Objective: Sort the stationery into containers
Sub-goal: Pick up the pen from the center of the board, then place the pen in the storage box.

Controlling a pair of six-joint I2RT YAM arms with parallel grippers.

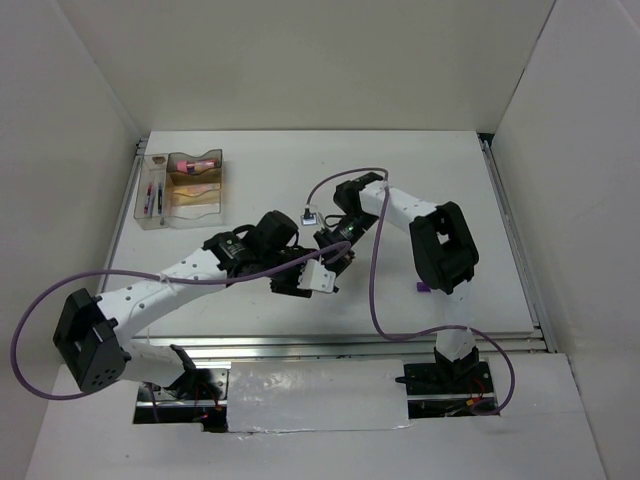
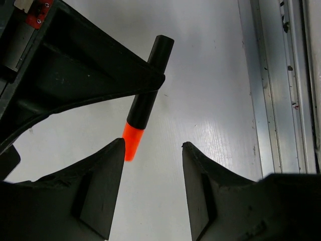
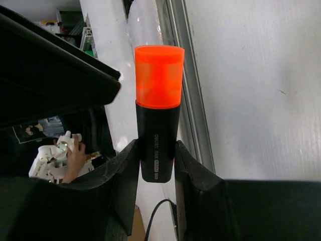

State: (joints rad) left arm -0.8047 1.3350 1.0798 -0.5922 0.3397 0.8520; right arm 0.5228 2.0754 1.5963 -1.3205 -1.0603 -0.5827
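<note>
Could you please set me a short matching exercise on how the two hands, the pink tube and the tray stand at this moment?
Column one:
1. left hand
2. right hand
3. pink tube
4. tray

Column two:
A. at the far left corner of the table
B. shut on the highlighter
C. open and empty
D. lying inside a far compartment

Pairs: 1-C, 2-B, 3-D, 4-A.

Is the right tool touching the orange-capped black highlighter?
Touching. Right wrist view: the right tool pinches the orange-capped black highlighter, a finger pressed against each side of its barrel.
</note>
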